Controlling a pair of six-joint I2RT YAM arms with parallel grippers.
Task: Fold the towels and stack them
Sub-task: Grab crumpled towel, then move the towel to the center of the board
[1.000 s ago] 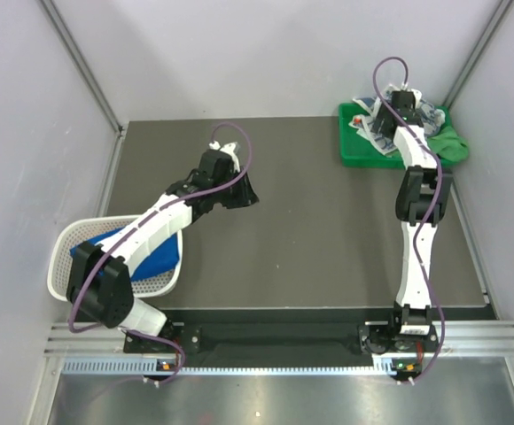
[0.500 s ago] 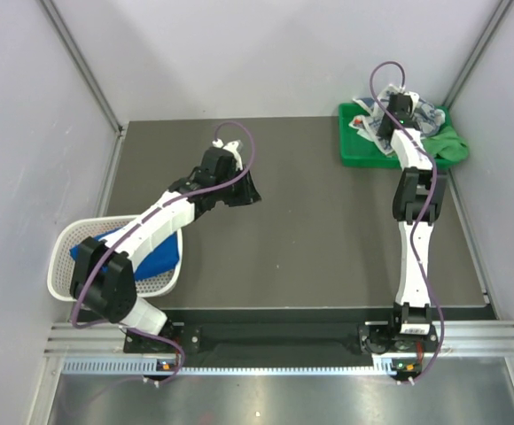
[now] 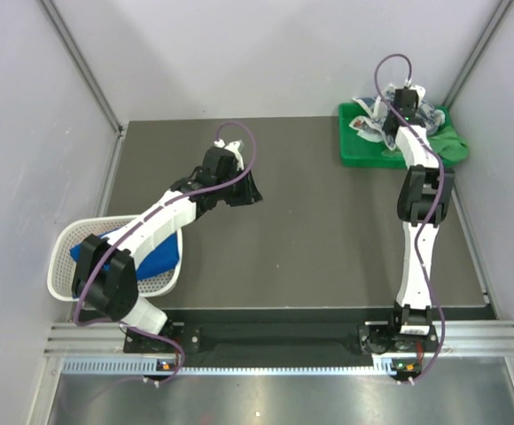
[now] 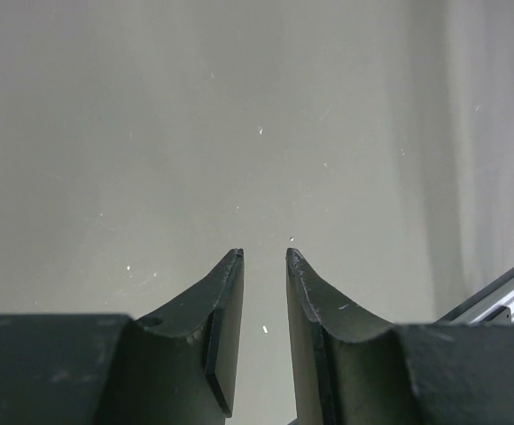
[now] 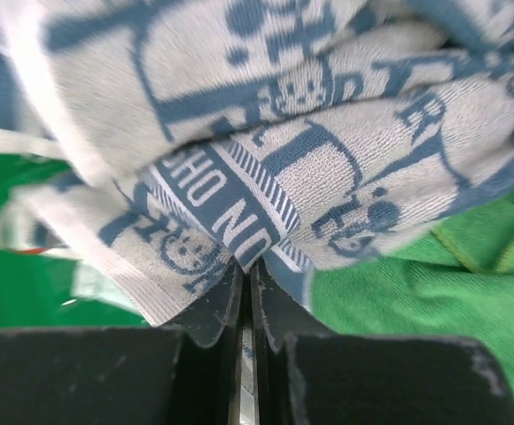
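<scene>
In the green tray (image 3: 362, 152) at the back right lies a crumpled white towel with navy print (image 3: 429, 113) (image 5: 284, 133) on top of a green towel (image 3: 453, 143) (image 5: 416, 292). My right gripper (image 3: 404, 97) (image 5: 248, 266) reaches down into the tray and is shut on a fold of the white printed towel. A royal blue towel (image 3: 161, 257) sits folded in the white mesh basket (image 3: 62, 266) at the left. My left gripper (image 3: 248, 195) (image 4: 264, 255) hovers over the bare mat left of centre, jaws open a small way with nothing between them.
The dark mat (image 3: 310, 239) spans the table between the two arms. Grey walls close in on both sides and the back. The basket hangs over the mat's left edge, partly under my left arm.
My right gripper has shut on the white printed towel in the tray and shifted slightly toward the back. The left arm has not moved.
</scene>
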